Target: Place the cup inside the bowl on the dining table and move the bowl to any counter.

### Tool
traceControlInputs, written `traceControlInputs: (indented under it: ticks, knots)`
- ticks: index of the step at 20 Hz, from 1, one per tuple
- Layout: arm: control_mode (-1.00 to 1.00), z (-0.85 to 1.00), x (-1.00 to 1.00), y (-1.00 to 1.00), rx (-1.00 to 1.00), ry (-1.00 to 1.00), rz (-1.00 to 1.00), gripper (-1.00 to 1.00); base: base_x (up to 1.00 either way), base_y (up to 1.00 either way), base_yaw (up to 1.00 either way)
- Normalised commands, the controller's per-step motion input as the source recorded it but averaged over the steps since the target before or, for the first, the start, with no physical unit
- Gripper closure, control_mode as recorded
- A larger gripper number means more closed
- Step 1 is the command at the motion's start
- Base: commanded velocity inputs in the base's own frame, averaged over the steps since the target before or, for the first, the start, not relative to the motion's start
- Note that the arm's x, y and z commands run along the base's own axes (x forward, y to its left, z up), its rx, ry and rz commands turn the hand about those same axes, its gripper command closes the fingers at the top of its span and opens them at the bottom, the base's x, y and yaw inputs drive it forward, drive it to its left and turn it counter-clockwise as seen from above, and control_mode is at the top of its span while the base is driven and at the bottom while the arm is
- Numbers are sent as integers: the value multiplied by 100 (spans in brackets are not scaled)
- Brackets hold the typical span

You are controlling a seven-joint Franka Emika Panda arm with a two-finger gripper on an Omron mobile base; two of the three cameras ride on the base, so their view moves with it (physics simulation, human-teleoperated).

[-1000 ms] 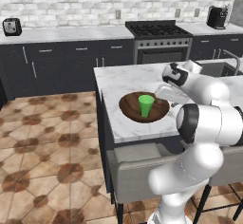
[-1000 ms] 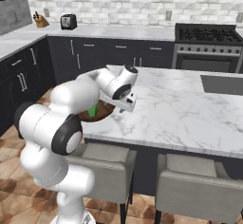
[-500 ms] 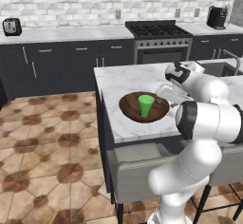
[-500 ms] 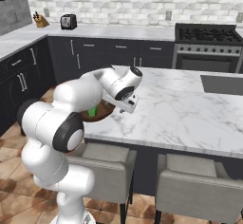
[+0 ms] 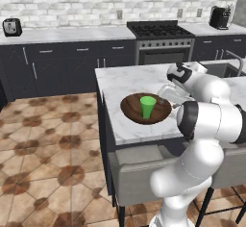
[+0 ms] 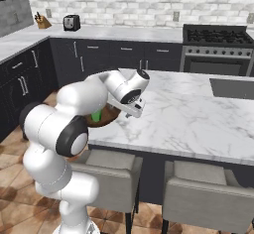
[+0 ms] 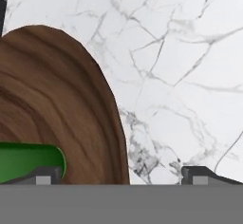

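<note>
Cup: the cup (image 5: 148,107) is seen standing upright inside the bowl (image 5: 132,109), near its middle, so the first half of the task is judged to be done.
Bowl: the bowl is seen resting on the surface (image 5: 125,81) of the dining island, close to the edge facing the stools; it is not yet lifted.
End effector: the end effector (image 7: 118,173) is seen with its jaws spread wide and nothing held between them.
Key relation: in the hand view the bowl's rim is seen running between the two fingertips (image 7: 43,174), with one tip over the wood beside the cup and the other over bare marble; the rim is therefore judged to be straddled, ready for a pinch.
Direction: in the left base view the bowl is seen lying to the left of the end effector, whose tip meets the bowl's right-hand rim.
Left base view: the whole bowl, the cup within it and their place on the surface are shown.
Right base view: the bowl (image 6: 110,117) is mostly hidden behind the arm, with only a sliver of the cup (image 6: 96,115) seen.
Hand view: the straddle of the rim is shown, which cannot be read from either base view.
Next move: a closing on the rim is judged to be called for, then a lift towards the long worktop (image 5: 62,34) by the wall.
</note>
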Motion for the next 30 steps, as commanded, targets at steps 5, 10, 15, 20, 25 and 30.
traceControlInputs:
  ticks: [5,10,15,20,25,30]
  knots:
    - [-100,-10,1,0,0,0,0,-100,0,0,0]
    - [-100,-16,0,9,0,0,0,-100,0,0,0]
    - [-100,-3,0,13,0,0,0,-100,0,0,0]
    - [-100,0,0,21,0,0,0,-100,0,0,0]
    - [-100,0,0,17,0,0,0,-100,0,0,0]
    - [-100,0,0,0,0,0,0,-100,0,0,0]
